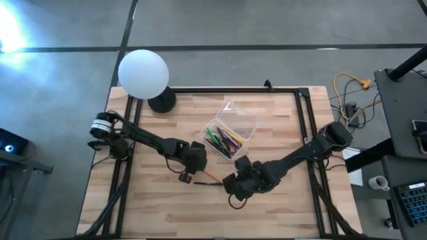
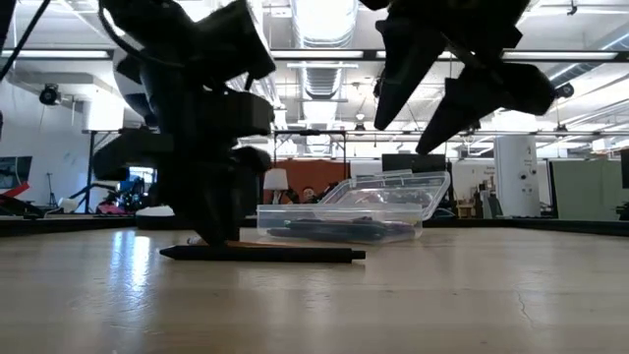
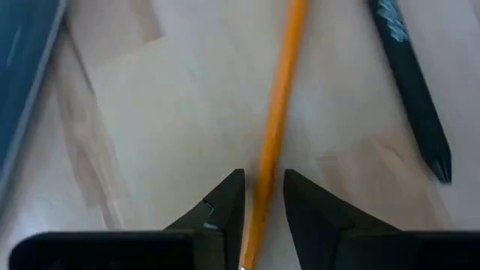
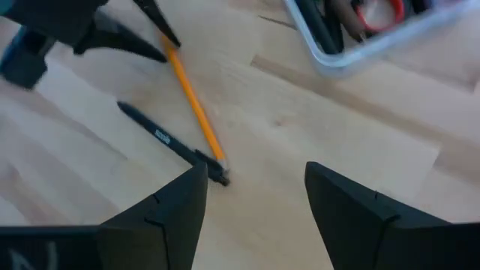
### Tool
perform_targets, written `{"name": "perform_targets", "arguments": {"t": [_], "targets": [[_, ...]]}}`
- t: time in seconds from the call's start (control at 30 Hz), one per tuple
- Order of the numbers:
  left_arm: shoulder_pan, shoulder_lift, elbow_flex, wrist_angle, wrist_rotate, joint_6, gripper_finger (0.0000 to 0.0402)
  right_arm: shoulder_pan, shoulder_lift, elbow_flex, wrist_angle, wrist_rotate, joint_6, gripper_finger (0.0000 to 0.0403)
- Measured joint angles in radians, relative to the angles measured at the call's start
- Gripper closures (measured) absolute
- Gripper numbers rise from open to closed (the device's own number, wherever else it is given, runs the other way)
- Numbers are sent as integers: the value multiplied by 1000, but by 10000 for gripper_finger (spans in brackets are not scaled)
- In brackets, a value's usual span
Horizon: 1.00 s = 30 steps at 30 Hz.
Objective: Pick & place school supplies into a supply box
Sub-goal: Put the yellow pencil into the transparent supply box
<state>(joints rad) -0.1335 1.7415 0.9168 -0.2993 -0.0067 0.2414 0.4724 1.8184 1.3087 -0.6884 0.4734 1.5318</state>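
Observation:
An orange pencil (image 3: pixel 281 97) lies flat on the wooden table beside a dark pen (image 3: pixel 412 90). My left gripper (image 3: pixel 262 196) is down at the table, open by a narrow gap. One finger stands on each side of the pencil near its end, with thin slits of table showing between. My right gripper (image 4: pixel 255 202) is half open and hovers above the table near the pen's tip (image 4: pixel 217 174). The clear supply box (image 1: pixel 231 131) sits farther back with its lid open. It holds green, dark and yellow pens and red-handled scissors (image 4: pixel 379 13).
A white round lamp globe (image 1: pixel 143 73) on a dark base stands at the table's far left corner. A black frame (image 1: pixel 303 120) runs along the table's edges. Bare wood lies toward the near edge (image 1: pixel 213 220). In the low view the pen (image 2: pixel 260 255) lies in front of the box (image 2: pixel 373 211).

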Motion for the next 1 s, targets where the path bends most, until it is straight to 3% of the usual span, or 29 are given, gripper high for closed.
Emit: {"name": "perform_targets", "arguments": {"t": [0.2, 0.43, 0.63, 0.8, 1.0], "targets": [[42, 3, 23, -7, 40, -164, 353, -10, 1, -3, -1, -4, 258, 188], [45, 6, 37, -4, 3, -232, 385, -36, 1, -6, 12, -26, 276, 188], [29, 6, 36, -3, 2, -208, 384, -64, 22, -27, 16, -57, 272, 193], [23, 5, 36, -7, 4, -209, 382, -70, 63, -56, 102, -128, 268, 239], [17, 2, 43, -24, 28, -217, 382, -81, 77, -76, 122, -100, 292, 334]]}}
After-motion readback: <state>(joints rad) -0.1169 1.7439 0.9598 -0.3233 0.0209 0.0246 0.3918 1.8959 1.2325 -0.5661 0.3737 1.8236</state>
